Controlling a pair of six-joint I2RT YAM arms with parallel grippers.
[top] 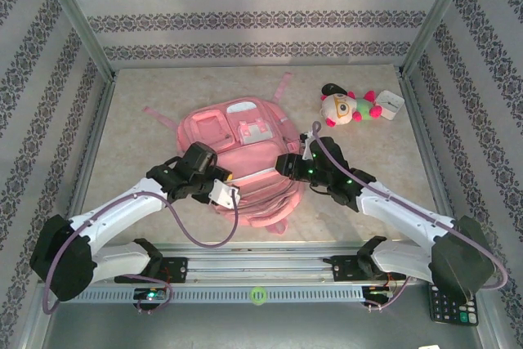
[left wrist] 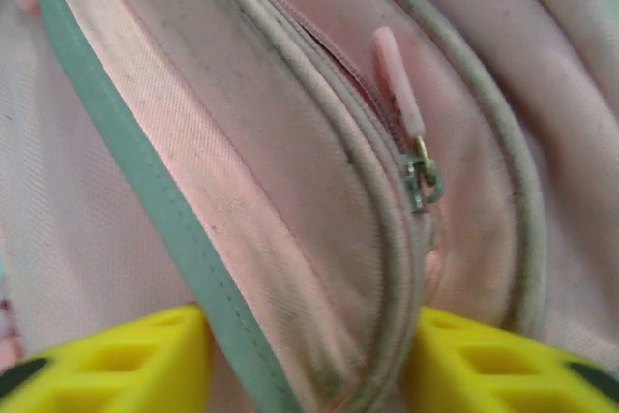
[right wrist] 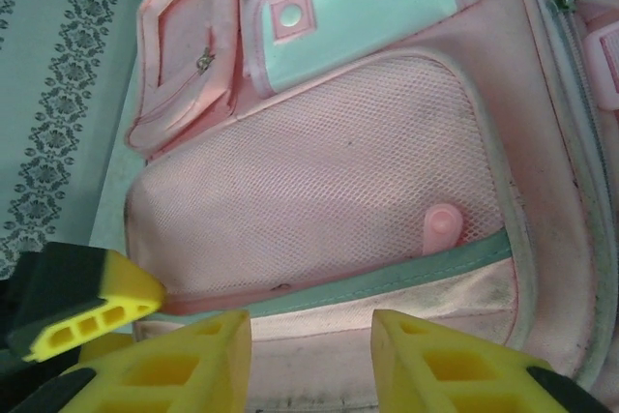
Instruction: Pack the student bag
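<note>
the student bag (top: 245,145) lies flat in the middle of the table (top: 131,161), straps toward the far side, with both arms reaching onto its near half. from above, a plush toy (top: 350,106) and a small white object (top: 391,105) sit well apart from the bag at the far right, and a calculator (top: 453,306) lies by the right arm's base; the wrist cameras take in none of these. the left wrist camera alone shows the left gripper (left wrist: 309,360) closed partway on a raised fold of the bag's piped seam, which fills the gap between the yellow fingers, with a pink zipper pull (left wrist: 398,79) just beyond. the right wrist camera shows the right gripper (right wrist: 311,336) at the edge of a mesh pocket (right wrist: 319,181), its fingers partly apart with fabric between them; i cannot tell whether they pinch it. a third yellow and black piece (right wrist: 82,311) at that view's lower left is cut off and hard to identify. from above, a bit of the left gripper's yellow fingers shows, but the right fingertips are hidden by the wrist.
</note>
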